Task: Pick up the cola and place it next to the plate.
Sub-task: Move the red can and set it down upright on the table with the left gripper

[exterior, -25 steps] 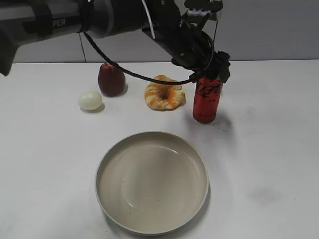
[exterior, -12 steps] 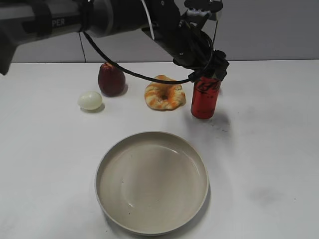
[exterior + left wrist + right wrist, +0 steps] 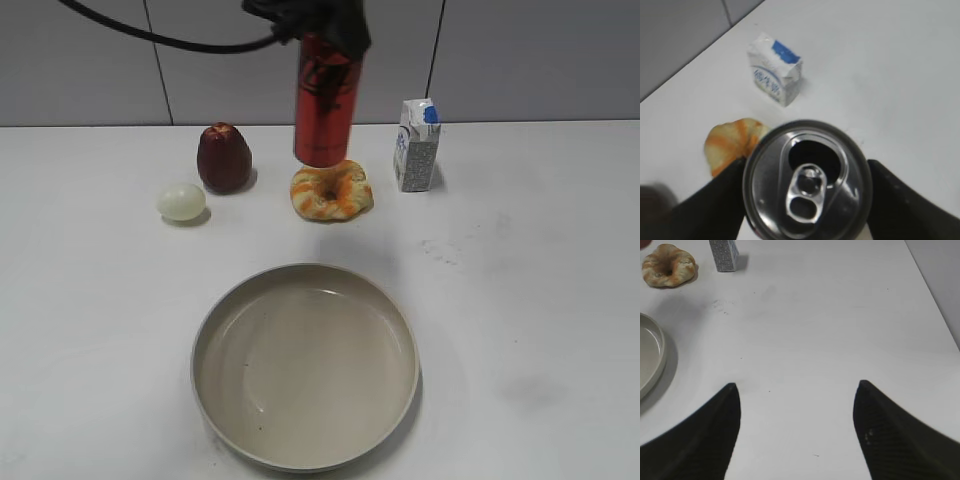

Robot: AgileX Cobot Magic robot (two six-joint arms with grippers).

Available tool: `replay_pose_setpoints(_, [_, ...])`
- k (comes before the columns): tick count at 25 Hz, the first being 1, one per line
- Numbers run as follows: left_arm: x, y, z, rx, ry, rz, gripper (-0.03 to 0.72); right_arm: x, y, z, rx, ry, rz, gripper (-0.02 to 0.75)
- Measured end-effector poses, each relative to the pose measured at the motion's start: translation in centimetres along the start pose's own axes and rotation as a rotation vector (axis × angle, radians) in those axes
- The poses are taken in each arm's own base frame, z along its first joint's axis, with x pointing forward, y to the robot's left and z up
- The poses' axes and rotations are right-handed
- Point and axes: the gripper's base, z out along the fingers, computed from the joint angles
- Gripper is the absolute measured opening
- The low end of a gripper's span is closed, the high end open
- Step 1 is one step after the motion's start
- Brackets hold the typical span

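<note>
My left gripper (image 3: pixel 318 30) is shut on the red cola can (image 3: pixel 326 100) and holds it upright, high above the table, over the bread ring. In the left wrist view the can's silver top (image 3: pixel 807 182) fills the space between my two black fingers (image 3: pixel 720 200). The beige plate (image 3: pixel 305 365) lies at the front centre, well below and in front of the can; its rim also shows in the right wrist view (image 3: pixel 652 360). My right gripper (image 3: pixel 796 410) is open and empty over bare table to the plate's right.
An orange-white bread ring (image 3: pixel 331 192) lies under the can. A dark red apple (image 3: pixel 223 158) and a pale egg (image 3: pixel 181 201) sit at the left. A small white-and-blue carton (image 3: pixel 416 145) stands at the right.
The cola has been lifted off the table and carried up and left, from right of the bread ring to above it. The carton, hidden before, now shows.
</note>
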Motion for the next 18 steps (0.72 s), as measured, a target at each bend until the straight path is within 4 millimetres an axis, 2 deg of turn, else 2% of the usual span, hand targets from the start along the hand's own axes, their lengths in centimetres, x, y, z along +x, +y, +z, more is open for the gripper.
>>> replay_pose_setpoints(5, [1.8,4.4,-4.6,-0.046,0.081,-0.149,0.517,0.0,0.0,0.0,0.0,0.0,0.0,0.533])
replay_pose_setpoints(9, [3.4,6.3,-7.4,-0.081,0.112,-0.236,0.517,0.0,0.0,0.0,0.0,0.0,0.0,0.533])
replay_pose_setpoints(13, [5.9,6.3,-9.0,-0.087,0.161,-0.292,0.517,0.0,0.0,0.0,0.0,0.0,0.0,0.533])
replay_pose_setpoints(18, [10.3,4.0,-10.3,-0.084,0.215,-0.346,0.517,0.0,0.0,0.0,0.0,0.0,0.0,0.533])
